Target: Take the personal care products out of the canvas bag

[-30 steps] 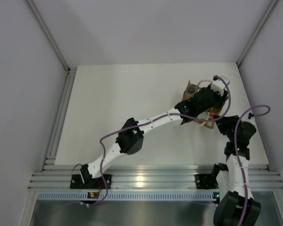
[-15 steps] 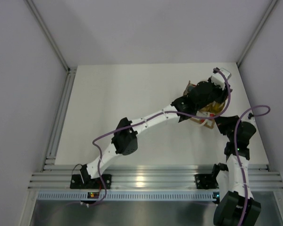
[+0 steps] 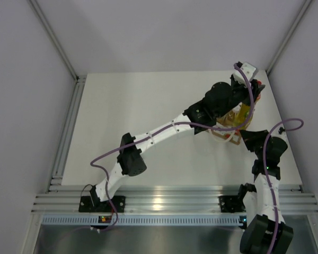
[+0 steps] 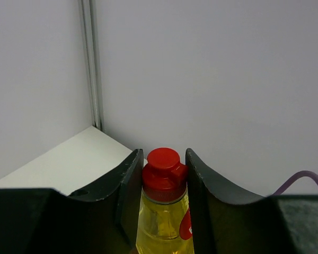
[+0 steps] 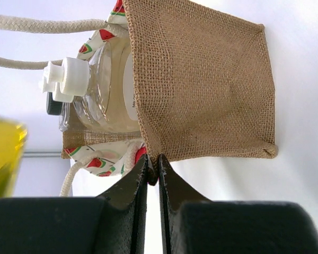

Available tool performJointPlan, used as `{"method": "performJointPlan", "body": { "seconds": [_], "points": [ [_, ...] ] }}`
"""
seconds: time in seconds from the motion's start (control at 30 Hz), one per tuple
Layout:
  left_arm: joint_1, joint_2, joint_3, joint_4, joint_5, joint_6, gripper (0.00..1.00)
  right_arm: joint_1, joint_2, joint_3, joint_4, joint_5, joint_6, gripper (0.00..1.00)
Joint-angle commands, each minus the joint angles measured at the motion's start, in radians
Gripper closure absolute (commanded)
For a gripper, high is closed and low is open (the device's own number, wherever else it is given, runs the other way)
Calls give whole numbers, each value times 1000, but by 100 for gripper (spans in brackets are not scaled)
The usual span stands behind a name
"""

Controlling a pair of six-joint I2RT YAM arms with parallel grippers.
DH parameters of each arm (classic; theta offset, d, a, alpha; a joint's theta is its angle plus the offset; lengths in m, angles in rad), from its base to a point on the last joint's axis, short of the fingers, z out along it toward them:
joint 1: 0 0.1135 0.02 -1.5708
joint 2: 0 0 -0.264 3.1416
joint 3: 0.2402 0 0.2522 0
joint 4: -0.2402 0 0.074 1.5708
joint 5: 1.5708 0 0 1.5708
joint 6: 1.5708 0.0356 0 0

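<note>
My left gripper is shut on a yellow-amber bottle with a red cap, held up near the table's far right corner. The tan canvas bag lies under the arms at the right. My right gripper is shut on the bag's edge. An amber bottle with a white cap and a dark cap behind it show in the bag's mouth. The yellow bottle is a blur at the left of the right wrist view.
White table with grey walls on three sides. An aluminium rail runs along the left edge and another along the near edge. Pale rope handles hang from the bag's mouth.
My left gripper has risen out of the bag with the red-capped bottle and moved toward the far right corner. The right gripper has stayed on the bag.
</note>
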State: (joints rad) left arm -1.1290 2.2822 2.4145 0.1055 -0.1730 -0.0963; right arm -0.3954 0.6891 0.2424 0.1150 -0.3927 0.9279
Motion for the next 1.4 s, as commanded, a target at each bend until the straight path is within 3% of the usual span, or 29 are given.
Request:
{"method": "performJointPlan", "body": {
  "seconds": [0.0, 0.23, 0.8, 1.1, 1.37],
  "points": [
    [-5, -153, 75, 200, -20, 27, 100, -8, 17, -25, -89, 37, -29, 93],
    [-5, -249, -12, 177, -66, 67, 100, -7, 17, -26, -89, 37, -31, 93],
    [29, -713, -774, 376, -259, 153, 100, -7, -5, 26, -152, 43, -57, 94],
    [107, -886, -1110, 477, -327, 116, 100, -7, -17, 51, -175, 45, -63, 94],
    [273, -971, -1368, 643, -322, 12, 100, -7, -33, 70, -198, 31, -72, 96]
  ]
}}
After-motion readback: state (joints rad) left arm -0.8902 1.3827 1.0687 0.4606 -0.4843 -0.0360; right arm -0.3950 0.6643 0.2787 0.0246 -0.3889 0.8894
